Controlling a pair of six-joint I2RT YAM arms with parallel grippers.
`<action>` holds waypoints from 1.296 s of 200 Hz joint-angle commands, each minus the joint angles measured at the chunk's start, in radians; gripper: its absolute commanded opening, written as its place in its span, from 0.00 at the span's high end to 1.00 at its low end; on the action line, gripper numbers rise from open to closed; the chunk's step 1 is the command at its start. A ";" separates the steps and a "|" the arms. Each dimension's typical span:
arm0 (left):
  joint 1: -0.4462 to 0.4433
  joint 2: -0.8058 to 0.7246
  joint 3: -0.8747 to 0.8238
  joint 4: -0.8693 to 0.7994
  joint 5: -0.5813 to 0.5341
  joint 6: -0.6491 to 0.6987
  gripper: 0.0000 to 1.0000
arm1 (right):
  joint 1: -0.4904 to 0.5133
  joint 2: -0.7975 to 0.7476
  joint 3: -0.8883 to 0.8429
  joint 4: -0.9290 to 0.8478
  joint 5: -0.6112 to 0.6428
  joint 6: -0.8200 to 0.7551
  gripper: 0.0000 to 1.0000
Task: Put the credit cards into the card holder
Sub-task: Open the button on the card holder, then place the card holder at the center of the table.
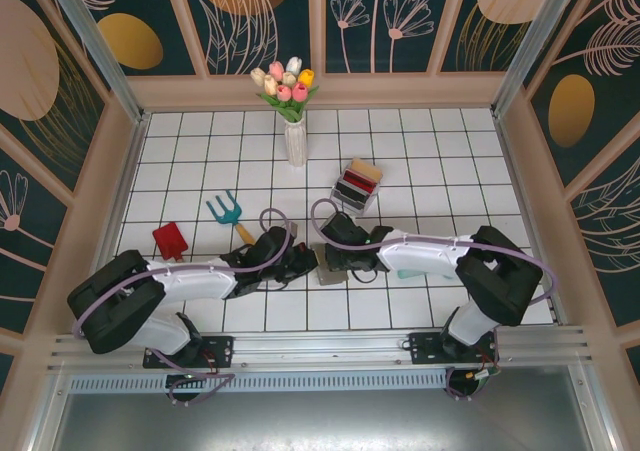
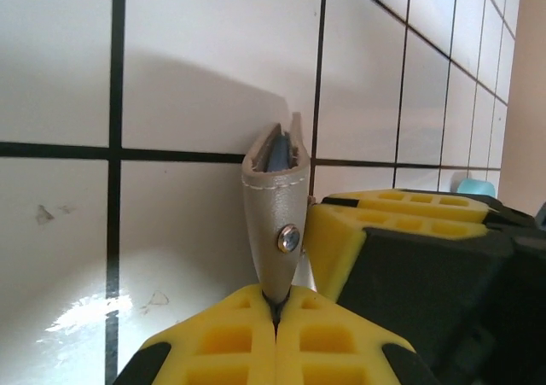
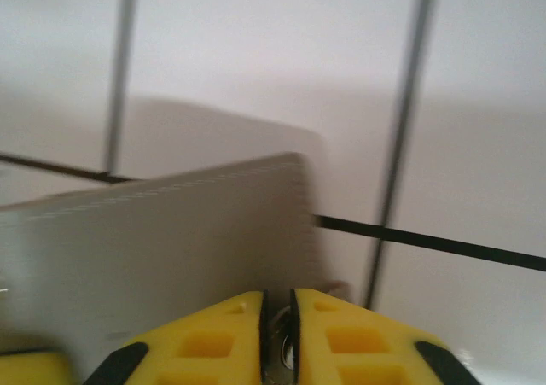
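The grey card holder (image 1: 329,274) lies between both grippers near the table's middle. In the left wrist view it stands edge-on (image 2: 275,206), with a metal snap and blue showing between its leaves. My left gripper (image 2: 275,304) is shut on its lower end. My right gripper (image 3: 278,304) has its jaws almost together on a small tab with a metal snap at the edge of the card holder (image 3: 153,248). From above, the left gripper (image 1: 306,262) and right gripper (image 1: 337,255) nearly touch. The credit cards (image 1: 358,183), red, black and tan, stand in a clear rack behind them.
A white vase of tulips (image 1: 294,121) stands at the back. A teal garden fork (image 1: 228,212) and a red scoop (image 1: 170,239) lie to the left. A pale blue object (image 1: 410,272) pokes out under the right arm. Walls enclose the tiled table (image 1: 440,161).
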 commanded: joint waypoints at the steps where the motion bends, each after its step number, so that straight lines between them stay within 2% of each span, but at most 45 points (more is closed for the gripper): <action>1: 0.020 -0.058 0.002 -0.035 -0.064 0.024 1.00 | -0.036 0.018 -0.046 -0.231 0.135 0.020 0.86; 25: 0.027 -0.063 -0.006 -0.043 -0.056 0.039 1.00 | -0.070 -0.044 -0.047 -0.216 0.127 0.018 0.86; 55: 0.027 -0.037 0.019 -0.046 -0.014 0.074 1.00 | -0.086 -0.162 -0.030 -0.130 0.036 0.011 0.63; 91: 0.028 0.001 0.046 -0.047 0.020 0.094 1.00 | -0.149 -0.223 -0.068 0.041 -0.200 0.000 0.41; 116: 0.028 0.014 0.056 -0.042 0.033 0.096 1.00 | -0.148 -0.172 -0.054 0.112 -0.301 -0.011 0.38; 130: 0.027 0.010 0.053 -0.044 0.038 0.098 1.00 | -0.148 -0.115 -0.032 0.103 -0.298 -0.028 0.38; 149: 0.027 0.003 0.044 -0.046 0.038 0.097 1.00 | -0.150 -0.037 -0.011 0.069 -0.245 -0.038 0.41; 166: 0.027 -0.001 0.040 -0.052 0.036 0.098 1.00 | -0.151 0.013 0.007 0.031 -0.205 -0.053 0.49; 198: 0.027 -0.015 0.038 -0.077 0.009 0.098 1.00 | -0.155 -0.009 -0.009 0.019 -0.182 -0.035 0.80; 220: 0.028 -0.018 0.054 -0.150 -0.035 0.105 0.74 | -0.159 -0.076 -0.031 0.030 -0.198 -0.012 0.97; 227: 0.027 -0.017 0.065 -0.187 -0.054 0.108 0.65 | -0.159 -0.102 -0.039 0.037 -0.204 -0.002 0.98; 237: 0.027 -0.016 0.084 -0.232 -0.075 0.116 0.59 | -0.163 -0.148 -0.056 0.052 -0.218 0.015 0.98; 247: 0.027 -0.016 0.102 -0.267 -0.086 0.125 0.47 | -0.168 -0.188 -0.075 0.080 -0.248 0.027 0.98; 259: 0.027 -0.019 0.124 -0.284 -0.083 0.139 0.41 | -0.177 -0.228 -0.098 0.119 -0.296 0.042 0.98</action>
